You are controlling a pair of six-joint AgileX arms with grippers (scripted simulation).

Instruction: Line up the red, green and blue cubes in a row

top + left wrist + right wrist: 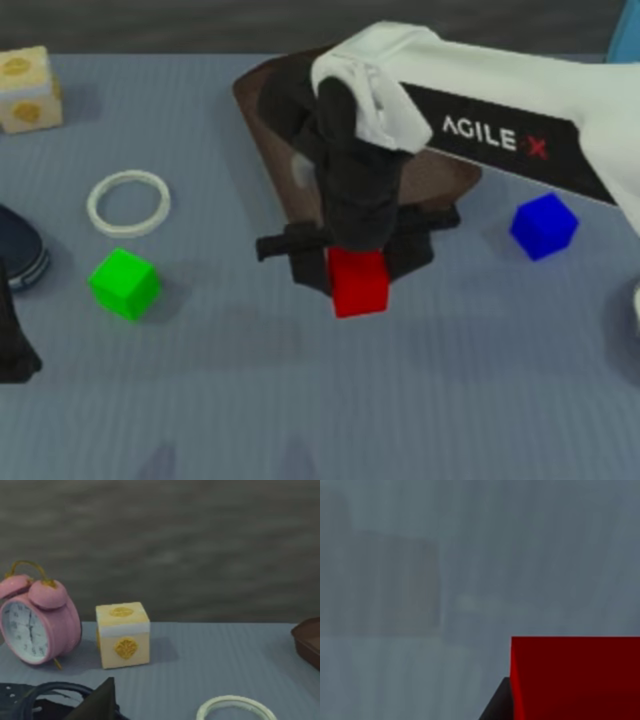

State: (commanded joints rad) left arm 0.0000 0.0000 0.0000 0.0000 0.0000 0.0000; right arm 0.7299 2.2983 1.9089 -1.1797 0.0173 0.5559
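Right gripper (358, 262) down over the red cube (359, 283), pinching it near the middle of the tabletop (300, 400), at the front edge of the brown tray (440, 185). Red cube partly hidden from above by the black gripper body; one dark finger (495, 705) pressed against the cube's side (575, 677) in the right wrist view, with grey tabletop filling the background there. Cannot tell whether the cube rests on the tabletop or hangs just above it. White right arm (520, 110) reaching in over the tray from the right side.

Blue cube (543, 226) to the right of the red cube, apart from it, just beyond the tray's right corner. Green cube (124, 283) well to the left of the red cube, at about the same depth. White ring (128, 202) just behind the green cube, lying flat, not touching it. Cream block with yellow marks (24, 88) far behind and to the left of the red cube, at the back corner; seen again in the left wrist view (123, 641) standing beside a pink alarm clock (37, 622).

Left gripper (15, 340) parked at the left edge, left of the green cube, only a dark part showing; cannot tell whether spread or pressed together. Dark blue round object (20, 250) just behind it, cut off by the edge.
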